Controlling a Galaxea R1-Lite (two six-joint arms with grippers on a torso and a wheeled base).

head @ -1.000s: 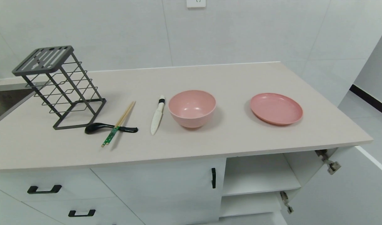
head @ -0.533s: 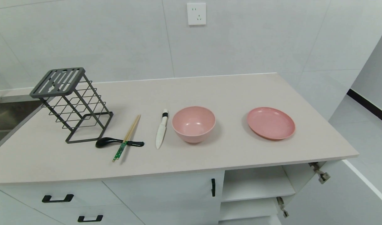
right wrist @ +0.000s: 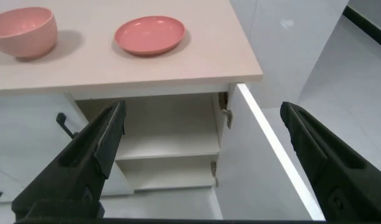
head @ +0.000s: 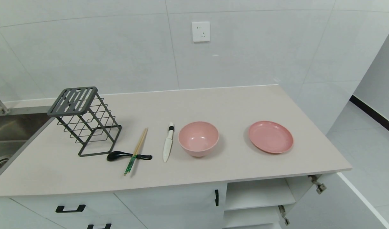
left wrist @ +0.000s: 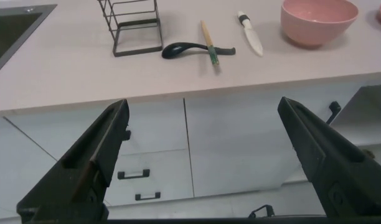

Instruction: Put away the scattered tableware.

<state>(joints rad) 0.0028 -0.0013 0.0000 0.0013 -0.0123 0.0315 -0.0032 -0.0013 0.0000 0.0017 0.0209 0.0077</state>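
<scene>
Left pincer (left wrist: pixel 203 106) and right pincer (right wrist: pixel 203 107) both gape wide and empty, low before the desk (head: pixel 232 105). At the head view's centre lie the spoon (head: pixel 127 156), the chopsticks (head: pixel 136 151) crossing it, the knife (head: pixel 168 143) and the bowl (head: pixel 198 138); the plate (head: pixel 270 136) sits right of centre. Likely risk: lifting either crossed piece drags the other, and the flat plate could slip from a shallow grip

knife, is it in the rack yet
No, the knife lies flat on the counter between the chopsticks and the bowl, apart from the rack.
</scene>
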